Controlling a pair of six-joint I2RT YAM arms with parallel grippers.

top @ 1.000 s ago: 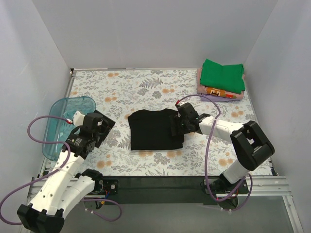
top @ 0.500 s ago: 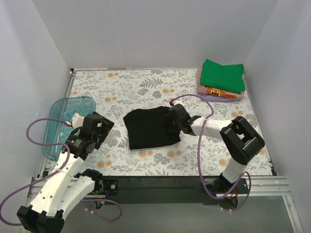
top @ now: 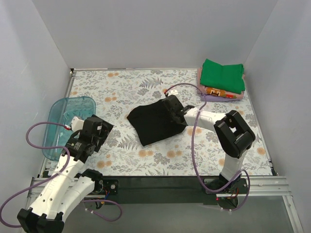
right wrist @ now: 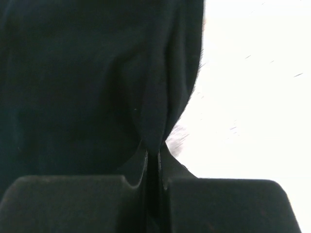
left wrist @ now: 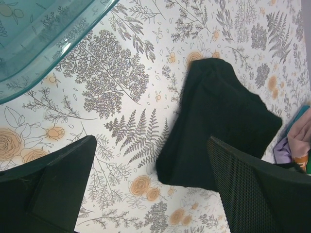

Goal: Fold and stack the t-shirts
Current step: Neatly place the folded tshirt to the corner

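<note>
A folded black t-shirt (top: pixel 154 124) lies tilted on the floral table (top: pixel 121 90), its right edge lifted. My right gripper (top: pixel 173 112) is shut on that right edge; in the right wrist view the black cloth (right wrist: pixel 97 77) is pinched between the closed jaws of the gripper (right wrist: pixel 158 160). My left gripper (top: pixel 90 138) hovers open near the front left, well left of the shirt; its view shows the black t-shirt (left wrist: pixel 218 126) ahead between wide fingers (left wrist: pixel 53 184). A stack of folded t-shirts, green (top: pixel 222 75) on top with an orange-patterned one (top: pixel 216 91) beneath, sits at the back right corner.
A translucent teal tray (top: pixel 58 124) stands at the left edge, just behind my left gripper, and shows as the teal tray (left wrist: pixel 43 34) in the left wrist view. White walls close in the table on three sides. Purple cables loop from both arms.
My right gripper closed on the black t-shirt's right edge and moved back, dragging and rotating the shirt. The left arm drifted slightly nearer, still open.
</note>
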